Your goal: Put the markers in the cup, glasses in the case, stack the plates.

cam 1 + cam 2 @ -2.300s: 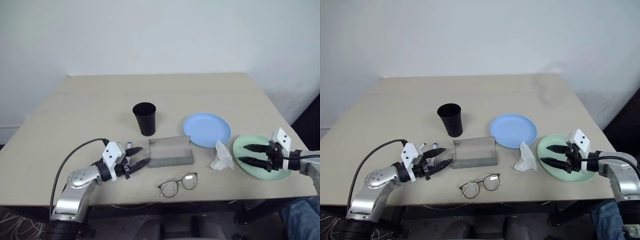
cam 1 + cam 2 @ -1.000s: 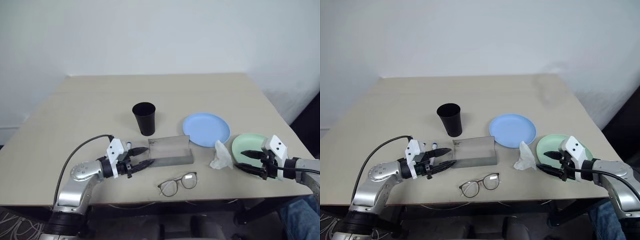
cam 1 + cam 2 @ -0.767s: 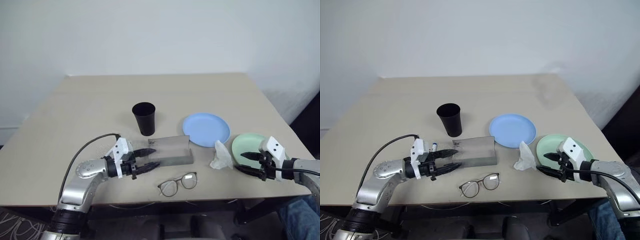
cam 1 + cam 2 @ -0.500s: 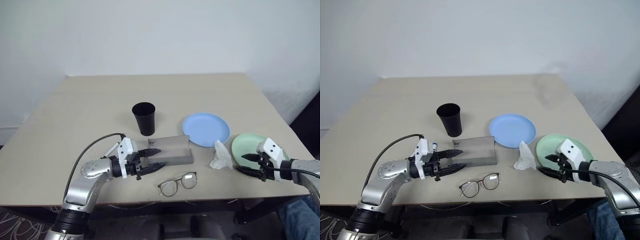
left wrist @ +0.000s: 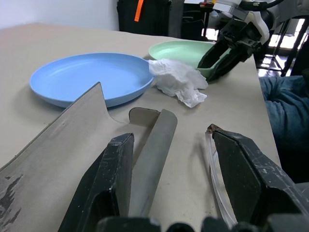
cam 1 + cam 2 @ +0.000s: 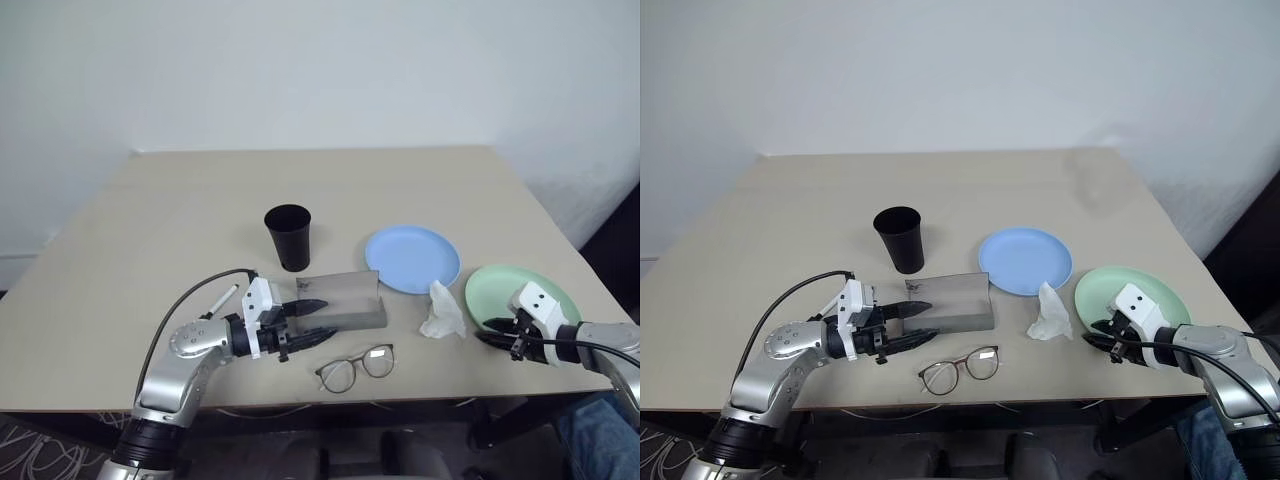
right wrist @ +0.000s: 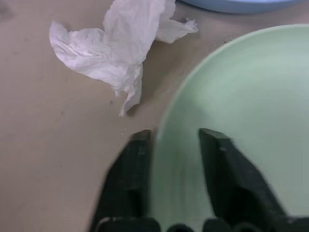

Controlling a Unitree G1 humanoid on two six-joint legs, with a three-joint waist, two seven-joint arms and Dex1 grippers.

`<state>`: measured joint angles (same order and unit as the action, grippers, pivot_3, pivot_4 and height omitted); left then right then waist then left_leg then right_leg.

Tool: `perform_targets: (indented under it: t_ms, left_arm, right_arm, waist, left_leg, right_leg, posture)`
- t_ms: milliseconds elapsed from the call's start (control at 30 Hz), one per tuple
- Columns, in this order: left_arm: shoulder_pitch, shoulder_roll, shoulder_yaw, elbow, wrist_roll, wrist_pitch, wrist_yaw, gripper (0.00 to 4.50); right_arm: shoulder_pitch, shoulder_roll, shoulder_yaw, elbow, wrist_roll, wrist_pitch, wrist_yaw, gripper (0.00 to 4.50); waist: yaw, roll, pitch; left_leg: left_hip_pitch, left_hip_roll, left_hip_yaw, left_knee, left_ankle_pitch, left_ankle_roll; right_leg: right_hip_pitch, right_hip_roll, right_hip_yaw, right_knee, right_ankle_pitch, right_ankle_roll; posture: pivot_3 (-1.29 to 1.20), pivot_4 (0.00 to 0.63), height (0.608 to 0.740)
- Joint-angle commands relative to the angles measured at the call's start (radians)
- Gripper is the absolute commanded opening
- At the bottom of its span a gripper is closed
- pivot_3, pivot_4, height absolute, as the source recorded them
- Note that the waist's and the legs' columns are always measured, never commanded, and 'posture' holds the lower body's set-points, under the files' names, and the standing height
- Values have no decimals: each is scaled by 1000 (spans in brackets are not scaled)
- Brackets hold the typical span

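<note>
The far half of the tabletop [image 6: 330,185] lies bare. Nearer, the cup [image 6: 289,238], case [image 6: 342,302], glasses [image 6: 356,367], tissue [image 6: 441,312] and blue plate [image 6: 413,258] crowd the middle.

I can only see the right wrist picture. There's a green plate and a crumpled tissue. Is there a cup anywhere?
Observer: Yes, a black cup stands upright mid-table, just behind the case.
Operator: Where are the glasses?
Observer: The glasses lie outside the case, in front of it, near the table's front edge.
Operator: My right gripper is open around the green plate's rim. What about the left one?
Observer: The left gripper is open at the case's left end, pointing along it.
</note>
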<state>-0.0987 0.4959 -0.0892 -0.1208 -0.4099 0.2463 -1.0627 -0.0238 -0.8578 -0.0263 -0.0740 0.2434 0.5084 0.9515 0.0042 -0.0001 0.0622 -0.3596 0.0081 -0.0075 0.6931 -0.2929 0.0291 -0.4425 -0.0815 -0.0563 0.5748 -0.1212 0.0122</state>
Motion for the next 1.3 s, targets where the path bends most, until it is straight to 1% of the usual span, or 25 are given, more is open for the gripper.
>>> perform_targets:
  t_ms: [33, 100, 233, 433, 700, 767, 900, 967, 1300]
  left_arm:
    - [-21, -2, 7, -14, -4, -18, 4, 2733]
    - [-24, -2, 6, -11, -4, -19, 6, 2733]
    - [-26, -4, 4, -8, -1, -23, 9, 2733]
    - [-28, -8, 0, -4, 4, -28, 14, 2733]
    - [-36, -12, -6, 11, 10, -39, 14, 2733]
    - [-37, -13, -6, 12, 11, -41, 14, 2733]
    - [-37, -13, -5, 13, 12, -43, 16, 2733]
    - [-34, -14, -4, 12, 13, -44, 19, 2733]
    - [-29, -16, -7, 10, 17, -48, 25, 2733]
  right_arm:
    - [-20, -4, -17, -11, -7, -22, -10, 515]
    - [-22, -4, -16, -9, -12, -27, -10, 515]
    - [-38, 1, -12, 2, -23, -40, -20, 515]
    - [-83, 17, -10, 50, -50, -87, -48, 515]
    - [-180, 43, 3, 152, -96, -182, -74, 515]
    - [-200, 47, 8, 175, -105, -191, -74, 515]
    - [-209, 48, 15, 189, -114, -205, -68, 515]
    - [-213, 49, 17, 192, -117, -213, -67, 152]
    - [-234, 53, 22, 204, -133, -230, -79, 152]
  waist:
    - [-1, -1, 0]
    - [-5, -5, -1]
    - [-4, -4, -1]
    - [-4, -4, -1]
    - [-4, -4, -1]
    - [-4, -4, -1]
    - [-4, -4, -1]
    - [-4, -4, -1]
    - [-4, -4, -1]
  left_leg:
    - [0, 0, 0, 0, 0, 0]
    - [0, 1, 2, 0, 0, 0]
    - [0, 3, 5, 0, -2, -4]
    - [0, 3, 6, 1, -2, -4]
    - [0, 3, 6, 2, 0, 1]
    - [0, 3, 6, 2, -1, 1]
    - [0, 3, 4, 2, -1, 2]
    - [0, 3, 4, 2, -1, 2]
    - [1, 3, 5, 2, -1, 2]
  right_leg:
    - [0, 0, 0, 0, 0, 0]
    - [1, 0, 0, 0, 0, 0]
    - [1, 0, -1, -1, 0, 0]
    - [0, 0, -1, -2, 0, 0]
    - [-1, 1, 2, -1, 0, 0]
    - [-1, 3, 5, -1, 0, 0]
    - [-1, 12, 18, -1, 0, 0]
    - [-1, 13, 19, -1, 0, 0]
    - [-1, 13, 21, 0, 0, 0]
  posture:
    - [0, 0, 740]
    - [0, 0, 740]
    - [0, 0, 740]
    - [0, 0, 740]
    - [0, 0, 740]
    - [0, 0, 740]
    - [0, 0, 740]
    - [0, 0, 740]
    - [0, 0, 740]
